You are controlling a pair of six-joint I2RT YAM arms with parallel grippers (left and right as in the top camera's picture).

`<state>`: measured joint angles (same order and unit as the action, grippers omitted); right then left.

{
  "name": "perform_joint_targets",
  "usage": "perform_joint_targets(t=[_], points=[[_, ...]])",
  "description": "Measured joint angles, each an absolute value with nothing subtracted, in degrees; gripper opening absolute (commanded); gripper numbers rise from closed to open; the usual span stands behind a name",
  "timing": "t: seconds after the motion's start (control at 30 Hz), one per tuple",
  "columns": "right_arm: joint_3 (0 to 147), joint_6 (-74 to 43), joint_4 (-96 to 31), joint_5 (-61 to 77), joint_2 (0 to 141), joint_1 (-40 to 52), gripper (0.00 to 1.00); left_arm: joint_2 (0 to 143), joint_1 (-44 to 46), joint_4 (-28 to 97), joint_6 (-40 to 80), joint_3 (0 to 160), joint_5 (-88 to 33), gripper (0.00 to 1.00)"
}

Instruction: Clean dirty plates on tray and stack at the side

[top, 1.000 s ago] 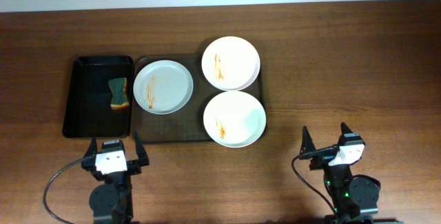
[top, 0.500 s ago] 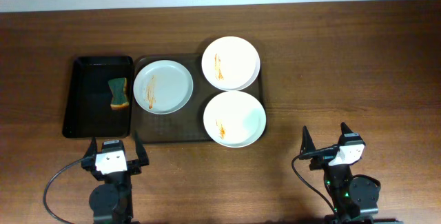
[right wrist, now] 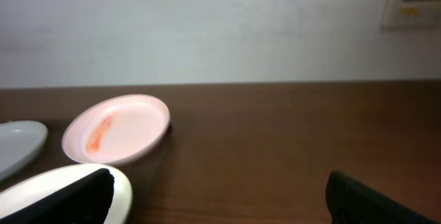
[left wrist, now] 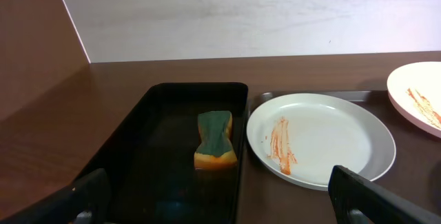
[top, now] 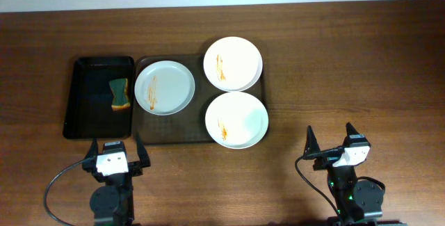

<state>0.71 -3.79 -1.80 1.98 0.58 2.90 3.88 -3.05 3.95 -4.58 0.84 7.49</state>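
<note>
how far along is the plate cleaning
Done: nothing yet. The left plate, far plate and near plate all carry orange streaks and sit on the tray; no stack at the side. In hand: nothing. The left pincer and right pincer are open and empty, short of the tray, and the sponge lies in the black tray. Left: wipe all three, then stack them.

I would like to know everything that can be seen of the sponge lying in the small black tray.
The sponge is a small waisted block, narrower in its middle, with a dark green scouring layer on top and a yellow-orange foam body showing at its near end. It lies flat on the floor of the glossy black tray, in the tray's right half, close to the rim that borders the large tray. Only the black tray touches it. Whether it is wet cannot be told.
</note>
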Motion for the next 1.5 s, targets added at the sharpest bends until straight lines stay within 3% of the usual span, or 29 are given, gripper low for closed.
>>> perform_joint_targets(t=[0.33, 0.6, 0.9, 0.97, 1.1, 1.27, 1.3, 1.5], points=[[8.1, -3.6, -3.8, 8.1, 5.5, 2.9, 0.98, 5.3, -3.0, 9.7, -4.8, 7.2, -0.8, 0.99], [32.2, -1.6, -18.0, 12.5, 29.4, 2.9, 0.98, 19.5, -3.0, 15.2, -5.0, 23.9, -1.6, 0.99], [66.6, 2.0, -43.8, 14.0, 60.7, 3.0, 0.98, 59.2, -3.0, 44.1, -5.0, 60.3, -5.6, 0.99], [69.3, 1.7, -42.8, 15.8, 65.1, 3.0, 0.98, 70.1, -3.0, 55.4, -5.0, 71.9, -7.9, 0.99], [69.7, 0.9, -34.1, 23.9, 71.5, 3.2, 1.00, 83.2, -3.1, 62.2, -5.0, 82.0, -14.4, 0.99], [70.5, -4.8, -24.6, 27.4, 81.1, 11.0, 0.95, 91.5, -3.1, 61.2, -5.2, 82.5, -21.0, 0.97], [71.2, -5.9, -24.8, 26.9, 83.4, 13.3, 0.91, 92.1, -3.1, 60.1, -4.9, 82.5, -20.8, 0.97], [89.9, -11.8, -35.2, 20.0, 105.5, 26.7, 0.73, 92.3, -3.5, 60.4, 4.3, 85.0, -3.9, 0.97]])
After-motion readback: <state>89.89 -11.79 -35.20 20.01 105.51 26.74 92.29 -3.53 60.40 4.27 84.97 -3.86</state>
